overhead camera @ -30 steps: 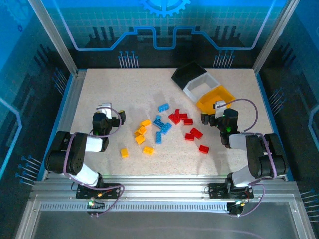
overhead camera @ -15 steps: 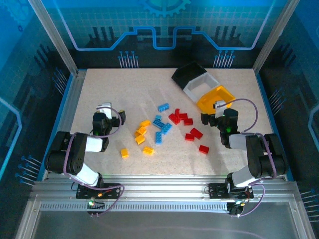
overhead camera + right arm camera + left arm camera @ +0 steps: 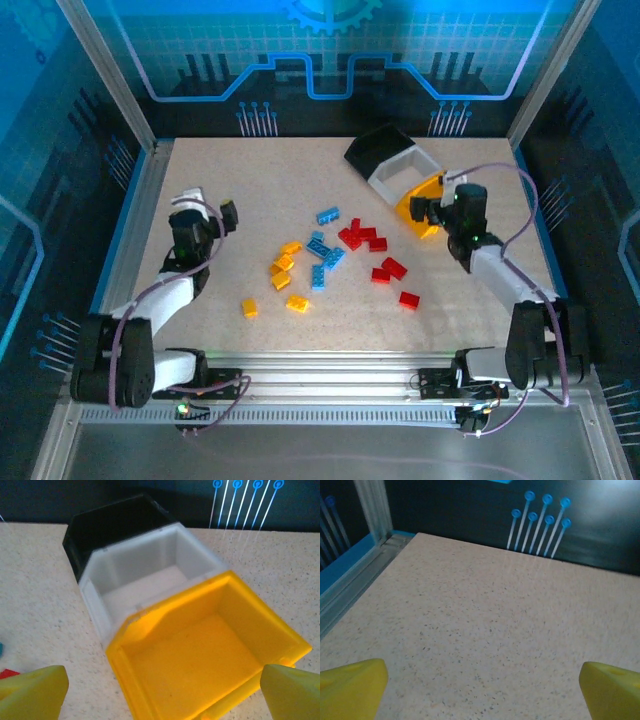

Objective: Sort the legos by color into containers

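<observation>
The legos lie loose in mid-table: orange-yellow bricks [image 3: 285, 272], blue bricks [image 3: 322, 250] and red bricks [image 3: 376, 248]. Three bins stand touching in a row at the back right: black [image 3: 378, 147], white [image 3: 400, 170] and orange-yellow [image 3: 432, 186]. My left gripper [image 3: 226, 214] hangs open over bare table left of the bricks, yellow fingertips [image 3: 351, 687] wide apart and nothing between them. My right gripper [image 3: 424, 211] is open just in front of the orange-yellow bin [image 3: 200, 650], which looks empty, as do the white bin [image 3: 145, 575] and black bin [image 3: 115, 522].
The table [image 3: 250, 170] is ringed by a metal frame, with a rail along its left edge [image 3: 350, 580] and dark walls behind. A corner of a red brick [image 3: 7, 674] peeks in at the left of the right wrist view.
Both arms have lifted and reached out. The right gripper moved away from me up to the orange-yellow bin. The left gripper swung back and left over bare table.
</observation>
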Robot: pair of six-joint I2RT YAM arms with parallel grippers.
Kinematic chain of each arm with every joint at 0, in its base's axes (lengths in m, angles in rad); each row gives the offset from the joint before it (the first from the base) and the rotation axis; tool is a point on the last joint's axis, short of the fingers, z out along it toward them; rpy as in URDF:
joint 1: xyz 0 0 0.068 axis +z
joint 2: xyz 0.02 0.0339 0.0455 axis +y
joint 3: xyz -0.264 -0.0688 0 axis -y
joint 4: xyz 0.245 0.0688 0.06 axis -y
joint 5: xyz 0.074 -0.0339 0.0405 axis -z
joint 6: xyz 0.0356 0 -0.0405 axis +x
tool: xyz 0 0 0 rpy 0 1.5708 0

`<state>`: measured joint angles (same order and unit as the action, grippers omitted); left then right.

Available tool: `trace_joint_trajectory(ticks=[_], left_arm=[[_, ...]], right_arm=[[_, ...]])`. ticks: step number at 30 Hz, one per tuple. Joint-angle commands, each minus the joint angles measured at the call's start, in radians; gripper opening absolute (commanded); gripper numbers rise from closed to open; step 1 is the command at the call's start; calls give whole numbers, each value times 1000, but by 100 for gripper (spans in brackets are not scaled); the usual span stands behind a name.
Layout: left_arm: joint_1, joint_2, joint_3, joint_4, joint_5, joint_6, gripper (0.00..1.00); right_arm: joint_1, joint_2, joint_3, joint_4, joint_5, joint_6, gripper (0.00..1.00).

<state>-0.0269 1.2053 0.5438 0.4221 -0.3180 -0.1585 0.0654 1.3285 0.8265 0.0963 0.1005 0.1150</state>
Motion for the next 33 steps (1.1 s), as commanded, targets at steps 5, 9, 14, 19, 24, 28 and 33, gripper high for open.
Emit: trace_joint_trajectory(ticks=[5,9,14,19,24,28,33], left_arm=[[-11,-124,242,-642,-21,-236,99],[-35,-154,298,-819,20,-312,99],[-75,-158,361,-989,183,-350,99],[-189,-181,340,-993,274,-353,99],[-286,-196,304,-999,284,-397,99],[-317,-225,257,-991,290,-438,99],[-326,-246,237,-1000,304,-451,99]], right_arm=[[28,69,316,-669,-44,203,100],[52,102,376,-879,-78,297,100],[97,60,350,-1056,-96,392,100],[150,25,272,-1128,-150,423,99],[190,-37,130,-1074,-239,499,99],[213,-45,59,-1024,-273,510,99],[217,-33,-13,-960,-283,469,100]])
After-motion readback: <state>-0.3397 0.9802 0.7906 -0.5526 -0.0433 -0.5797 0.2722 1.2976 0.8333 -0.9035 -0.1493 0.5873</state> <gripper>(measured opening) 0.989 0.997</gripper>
